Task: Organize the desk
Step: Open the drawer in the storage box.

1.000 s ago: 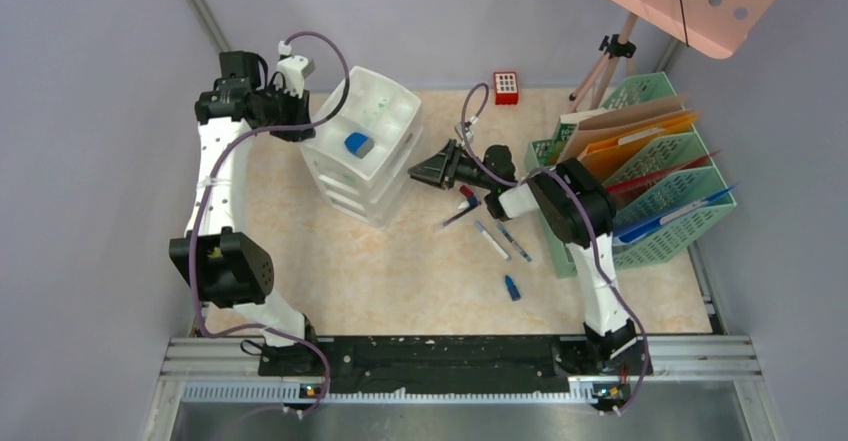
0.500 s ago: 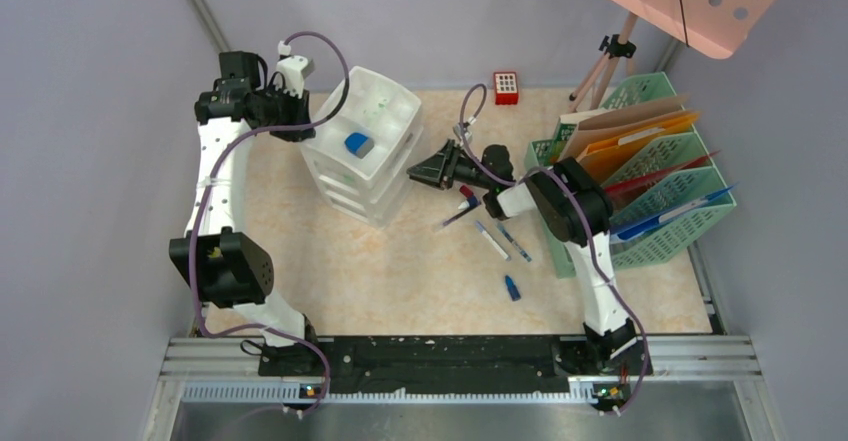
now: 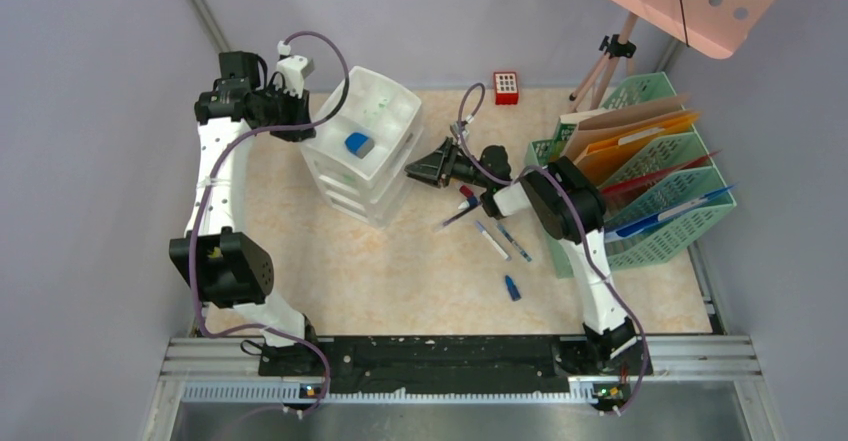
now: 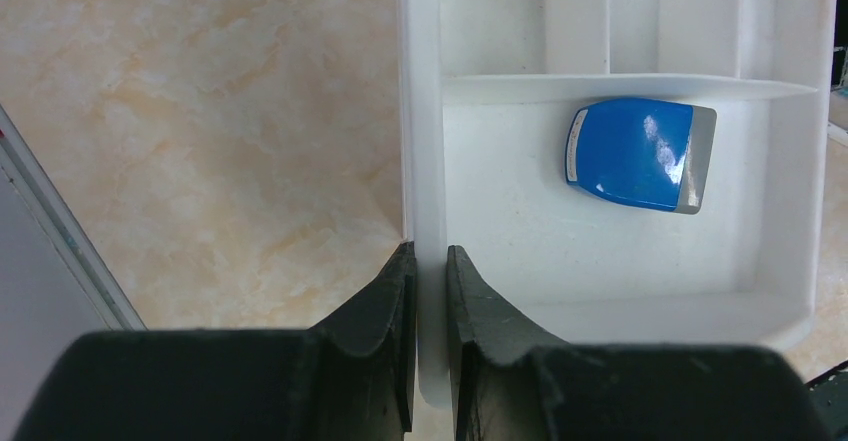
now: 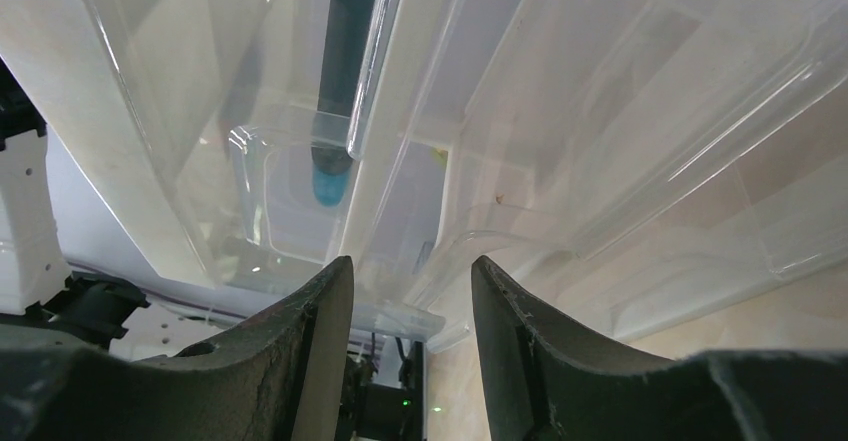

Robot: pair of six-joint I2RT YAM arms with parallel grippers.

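Top external view: the desk [image 3: 400, 271] fills the middle of the frame. The left gripper [image 3: 290, 111] sits at the upper left, on the rim of the white drawer unit [image 3: 365, 151]. The right gripper [image 3: 425, 169] points at that unit's front from centre frame, with loose pens [image 3: 492, 240] lying just below its arm. A sweep of that arm could well scatter them.

Left wrist view: the left gripper [image 4: 428, 261] is clamped on the thin side wall of the unit's top tray [image 4: 425, 111], with a blue and grey block [image 4: 640, 154] in the compartment at right. The hold is narrow, so a hard tug from the other side may slip it.

Right wrist view: the right gripper [image 5: 410, 271] has its fingers spread and grips nothing. It sits close to the clear drawers [image 5: 600, 111], one holding a dark pen [image 5: 340, 71]. If it misses a drawer lip, it would probably shove the whole unit or tilt it
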